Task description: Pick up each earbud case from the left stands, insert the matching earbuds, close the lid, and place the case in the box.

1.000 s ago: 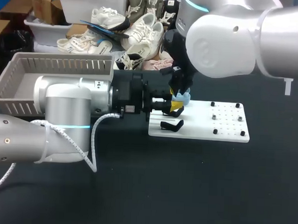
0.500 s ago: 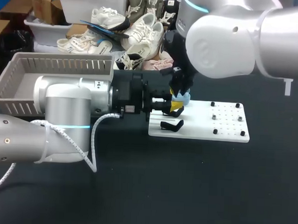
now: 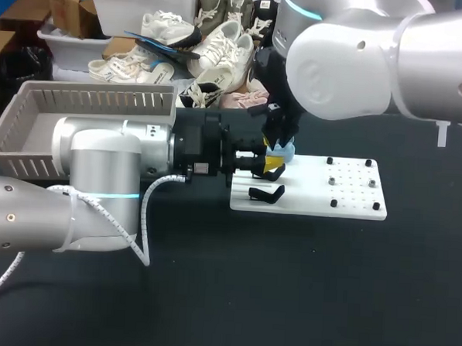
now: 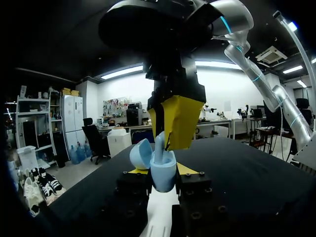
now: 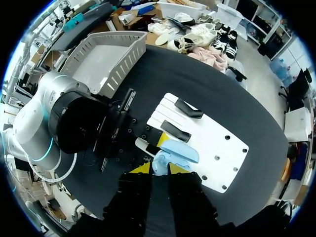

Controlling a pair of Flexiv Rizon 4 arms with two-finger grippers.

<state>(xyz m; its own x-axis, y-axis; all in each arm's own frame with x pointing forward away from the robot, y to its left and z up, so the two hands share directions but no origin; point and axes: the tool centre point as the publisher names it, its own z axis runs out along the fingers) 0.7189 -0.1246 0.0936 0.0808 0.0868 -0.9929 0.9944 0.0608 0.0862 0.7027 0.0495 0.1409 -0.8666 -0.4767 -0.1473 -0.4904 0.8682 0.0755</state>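
Gripping open blue earbud case (image 4: pixel 164 178) in left pincer (image 4: pixel 162 170), right pincer (image 4: pixel 169 142) clamped on earbud (image 4: pixel 159 148).

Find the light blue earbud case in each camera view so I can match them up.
Head view: earbud case at the white board's left end.
Left wrist view: earbud case between the left gripper's fingers, lid open.
Right wrist view: earbud case just ahead of the right gripper.
Shared landmark: the white board.
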